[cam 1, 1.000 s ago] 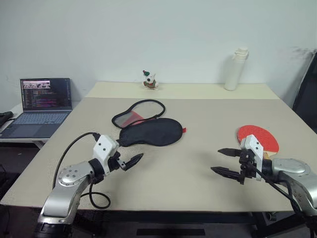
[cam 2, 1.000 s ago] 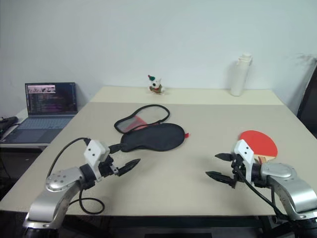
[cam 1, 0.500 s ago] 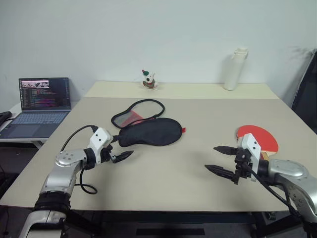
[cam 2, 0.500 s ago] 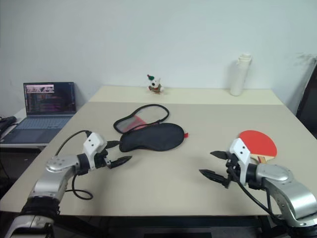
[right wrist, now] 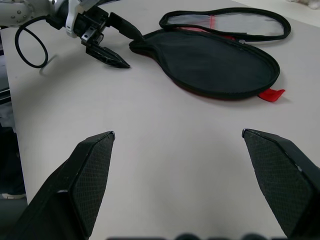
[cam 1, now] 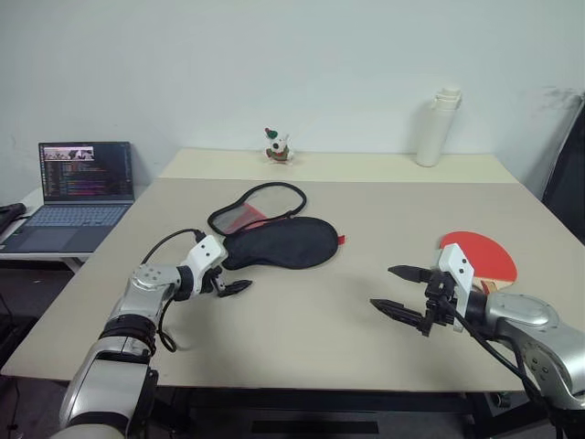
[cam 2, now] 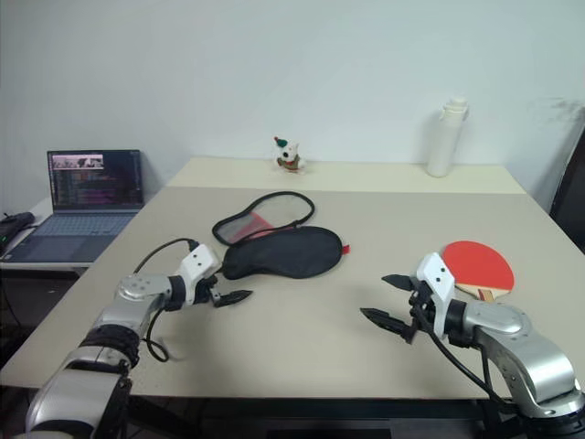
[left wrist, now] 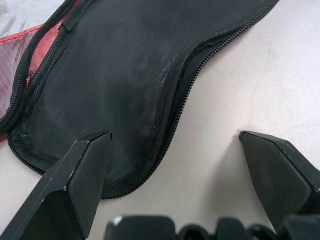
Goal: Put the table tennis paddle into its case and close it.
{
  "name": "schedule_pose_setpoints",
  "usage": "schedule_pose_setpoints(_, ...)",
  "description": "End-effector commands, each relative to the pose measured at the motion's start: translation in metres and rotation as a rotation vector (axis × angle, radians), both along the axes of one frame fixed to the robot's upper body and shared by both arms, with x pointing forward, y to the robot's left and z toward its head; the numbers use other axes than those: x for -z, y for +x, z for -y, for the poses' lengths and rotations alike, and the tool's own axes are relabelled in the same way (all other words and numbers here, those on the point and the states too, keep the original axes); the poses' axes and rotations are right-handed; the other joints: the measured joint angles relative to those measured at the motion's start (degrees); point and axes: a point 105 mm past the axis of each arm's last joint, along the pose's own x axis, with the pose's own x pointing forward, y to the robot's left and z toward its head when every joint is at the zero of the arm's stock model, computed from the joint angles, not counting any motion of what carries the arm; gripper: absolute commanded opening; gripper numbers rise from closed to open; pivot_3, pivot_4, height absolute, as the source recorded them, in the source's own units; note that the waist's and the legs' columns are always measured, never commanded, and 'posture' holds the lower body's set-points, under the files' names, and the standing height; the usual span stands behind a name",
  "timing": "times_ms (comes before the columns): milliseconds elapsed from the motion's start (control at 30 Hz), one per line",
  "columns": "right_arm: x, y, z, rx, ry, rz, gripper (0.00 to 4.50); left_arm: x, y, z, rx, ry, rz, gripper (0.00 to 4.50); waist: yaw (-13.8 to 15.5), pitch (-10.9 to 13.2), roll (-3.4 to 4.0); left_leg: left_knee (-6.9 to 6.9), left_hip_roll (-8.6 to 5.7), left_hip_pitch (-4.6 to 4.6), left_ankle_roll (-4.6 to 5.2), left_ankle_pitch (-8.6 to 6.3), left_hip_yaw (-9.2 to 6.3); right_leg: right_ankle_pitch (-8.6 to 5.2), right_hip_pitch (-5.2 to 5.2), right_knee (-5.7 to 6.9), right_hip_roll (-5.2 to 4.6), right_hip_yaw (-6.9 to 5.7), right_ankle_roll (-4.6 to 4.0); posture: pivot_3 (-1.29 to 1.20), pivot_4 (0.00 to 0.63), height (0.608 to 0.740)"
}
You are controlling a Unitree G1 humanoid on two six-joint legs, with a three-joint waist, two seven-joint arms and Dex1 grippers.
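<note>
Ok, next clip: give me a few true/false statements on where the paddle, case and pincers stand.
1. The table tennis paddle is inside the case. False: it lies bare on the table, apart from the case.
2. The left pincer is open at the case's narrow end. True.
3. The right pincer holds the paddle. False: it is open and empty.
4. The case lies unzipped, one half folded open. True.
5. A white bottle stands at the table's far side. True.

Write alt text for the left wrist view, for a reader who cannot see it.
The left pincer hangs open just above a beige table, one finger over the narrow handle end of a black zip-rimmed paddle case. A strip of red lining shows along the case's far side.
</note>
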Motion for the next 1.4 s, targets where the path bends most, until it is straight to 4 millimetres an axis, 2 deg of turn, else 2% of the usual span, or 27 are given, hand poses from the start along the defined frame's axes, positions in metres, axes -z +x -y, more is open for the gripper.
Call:
schedule_pose_setpoints(33,-0.012,-0.003,-0.004,-0.015,0.008,0.066,4.50,0.002,0.007,0.003,-0.024,0.031,0.002,3.90,0.1,0.0,-0.01,0.03,0.00,0.01,0.00,0.00,0.00,0.00,0.02,0.02,0.00,-0.01,0.00,0.00,0.150,0.740)
schedule_pose_setpoints(267,-0.013,-0.002,-0.001,0.001,0.014,0.071,4.50,0.004,0.009,0.008,-0.018,0.032,-0.013,1.39,0.0,0.0,-0.03,0.07,0.00,0.15,0.05,0.04,0.00,0.02,0.13,0.11,0.01,-0.01,0.03,0.00,0.150,0.740)
schedule_pose_setpoints(367,-0.014,-0.001,0.000,0.010,0.013,0.072,4.50,0.006,0.004,0.014,0.030,-0.004,-0.045,0.27,-0.1,0.0,-0.03,0.06,0.01,0.14,0.05,0.04,0.00,0.02,0.13,0.09,0.02,-0.01,0.02,0.00,0.150,0.740)
schedule_pose_setpoints(400,-0.014,-0.002,0.001,0.012,0.012,0.073,4.50,0.006,0.003,0.016,0.046,-0.015,-0.051,0.02,-0.1,0.0,-0.03,0.05,0.01,0.13,0.05,0.04,0.00,0.02,0.12,0.07,0.02,0.00,0.02,0.00,0.150,0.740)
schedule_pose_setpoints(533,-0.015,-0.002,0.007,0.035,0.008,0.075,4.50,0.001,-0.011,0.047,0.192,-0.104,-0.070,0.02,0.0,0.0,-0.02,0.01,0.00,0.02,0.05,0.03,0.00,0.02,0.07,-0.03,-0.03,0.02,0.03,0.00,0.150,0.740)
schedule_pose_setpoints(600,-0.016,-0.003,0.010,0.047,0.008,0.073,4.50,-0.003,-0.024,0.070,0.237,-0.174,-0.098,0.02,0.0,0.0,-0.02,-0.01,-0.04,-0.02,0.04,0.03,0.00,0.04,0.05,-0.05,-0.13,0.05,0.00,0.00,0.150,0.740)
schedule_pose_setpoints(800,-0.011,-0.010,0.012,0.036,-0.002,0.042,4.50,-0.019,-0.057,0.126,0.178,-0.414,-0.229,0.02,0.1,0.0,-0.04,0.04,-0.16,-0.09,0.03,0.02,-0.19,-0.04,0.08,-0.03,-0.34,0.09,0.14,0.00,0.150,0.740)
schedule_pose_setpoints(933,-0.010,-0.011,0.015,0.033,-0.013,0.033,4.50,-0.029,-0.060,0.153,0.130,-0.497,-0.261,0.02,-0.1,0.0,-0.04,0.07,-0.11,0.05,0.04,0.04,-0.20,-0.04,0.16,0.02,-0.19,0.08,0.15,0.00,0.150,0.740)
schedule_pose_setpoints(1067,-0.010,-0.010,0.016,0.034,-0.016,0.031,4.50,-0.020,-0.056,0.164,0.085,-0.485,-0.291,0.02,-0.3,0.0,-0.04,0.06,-0.08,0.14,0.05,0.04,-0.16,-0.04,0.19,0.03,-0.01,0.05,0.14,0.00,0.150,0.740)
schedule_pose_setpoints(1300,-0.009,-0.011,0.016,0.042,-0.014,0.028,4.50,-0.011,-0.055,0.169,0.091,-0.441,-0.293,0.02,-0.2,0.0,-0.04,-0.02,-0.07,0.10,0.05,0.04,-0.20,-0.05,0.16,-0.03,0.05,0.08,0.12,0.00,0.150,0.740)
schedule_pose_setpoints(1400,-0.008,-0.011,0.016,0.043,-0.011,0.027,4.50,-0.014,-0.054,0.172,0.107,-0.458,-0.287,0.66,-0.2,0.0,-0.04,-0.01,-0.06,0.09,0.05,0.04,-0.17,-0.05,0.16,-0.03,-0.02,0.08,0.12,0.00,0.150,0.740)
